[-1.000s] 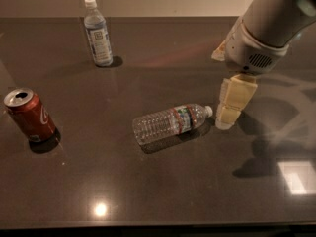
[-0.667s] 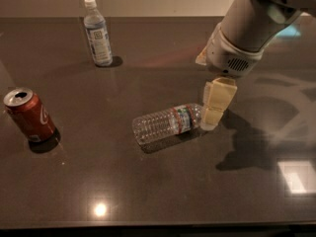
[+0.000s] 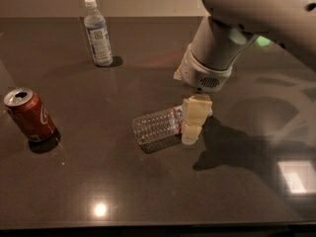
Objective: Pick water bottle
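The water bottle (image 3: pixel 157 126) is clear ribbed plastic and lies on its side on the dark table (image 3: pixel 148 181), near the middle. Its base points left and its neck end points right. My gripper (image 3: pixel 193 121) is cream-coloured and hangs down from the big white arm (image 3: pixel 217 48). It sits right at the bottle's neck end and covers the neck and part of the label band. I cannot tell whether it touches the bottle.
A bluish bottle with a large white-blue label (image 3: pixel 97 33) stands upright at the back left. A red soda can (image 3: pixel 29 115) with an open top stands at the left. The arm's shadow (image 3: pixel 232 147) falls on the table to the right of the gripper.
The arm has moved left and nearer to me. The gripper went from beside the bottle's cap to over its neck end. The bottle, can and bluish bottle have not moved.
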{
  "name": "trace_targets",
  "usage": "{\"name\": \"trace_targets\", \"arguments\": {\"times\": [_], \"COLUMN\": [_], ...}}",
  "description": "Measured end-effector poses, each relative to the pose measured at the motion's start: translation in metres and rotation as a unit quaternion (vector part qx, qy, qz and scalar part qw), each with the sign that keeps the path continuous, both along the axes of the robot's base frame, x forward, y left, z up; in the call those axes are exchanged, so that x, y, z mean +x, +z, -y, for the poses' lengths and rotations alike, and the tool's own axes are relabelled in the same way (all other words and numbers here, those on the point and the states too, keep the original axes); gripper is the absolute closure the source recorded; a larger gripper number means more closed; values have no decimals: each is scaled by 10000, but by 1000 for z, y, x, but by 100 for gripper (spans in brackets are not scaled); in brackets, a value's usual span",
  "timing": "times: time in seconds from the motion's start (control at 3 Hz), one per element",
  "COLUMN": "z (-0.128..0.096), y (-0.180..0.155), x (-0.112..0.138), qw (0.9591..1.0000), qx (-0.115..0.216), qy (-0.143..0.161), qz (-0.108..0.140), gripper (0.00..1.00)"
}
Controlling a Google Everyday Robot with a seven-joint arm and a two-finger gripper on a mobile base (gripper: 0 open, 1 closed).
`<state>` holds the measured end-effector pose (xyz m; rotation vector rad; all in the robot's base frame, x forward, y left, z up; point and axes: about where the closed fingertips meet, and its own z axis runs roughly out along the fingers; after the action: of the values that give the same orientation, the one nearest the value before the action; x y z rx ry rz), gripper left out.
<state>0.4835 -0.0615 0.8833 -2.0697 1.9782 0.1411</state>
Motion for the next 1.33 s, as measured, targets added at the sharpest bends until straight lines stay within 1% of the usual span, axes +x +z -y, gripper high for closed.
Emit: {"name": "trace_targets", "arguments": {"times": [0.33,0.67,1.0,1.33], "z": [-7,-9,-8,-6], "y": [-18,-31,-33,-20], "x": [-7,-11,-11,-9], "qw": [9998,9994,9993,9995], "qx": [-153,-288,-356,-305], "qy": [120,161,133,76], "qz": [-34,-46,-6,22], "gripper": [0,16,38,61]}}
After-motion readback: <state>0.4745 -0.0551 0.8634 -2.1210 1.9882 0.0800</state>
